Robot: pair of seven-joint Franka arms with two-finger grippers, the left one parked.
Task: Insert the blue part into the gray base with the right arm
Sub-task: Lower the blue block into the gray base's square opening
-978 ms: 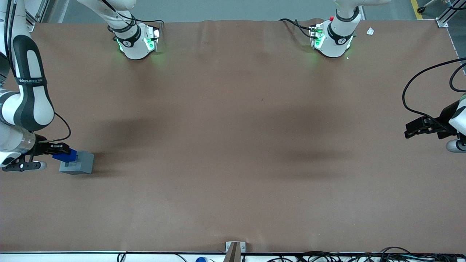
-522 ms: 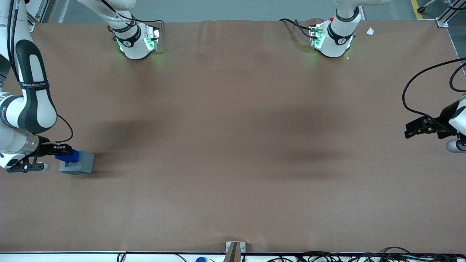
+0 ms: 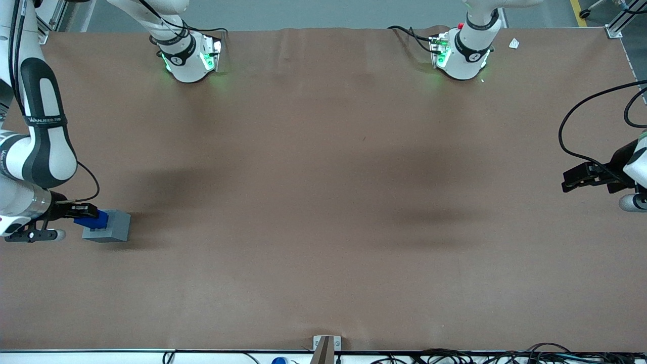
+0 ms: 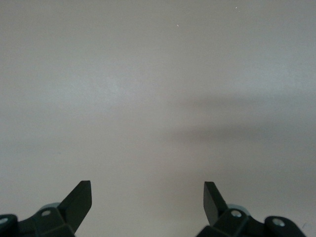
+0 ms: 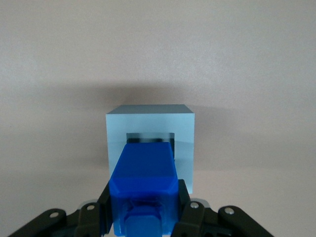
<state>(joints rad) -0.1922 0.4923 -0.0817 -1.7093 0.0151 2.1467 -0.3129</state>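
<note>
We see the tool [image 5: 143,207] clenched on the smooth, bevelled blue part [image 5: 144,177], its long axis pointing into the square recess of the matte gray base [image 5: 183,129] on the brown desk [image 3: 323,202].

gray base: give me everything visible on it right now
The gray base is a plain gray, plastic-looking cube, its lighter top face bearing a square recess. It sits flat on the brown table at the working arm's end. The blue part, held in the gripper, hangs above the recess; contact can't be judged.
</note>
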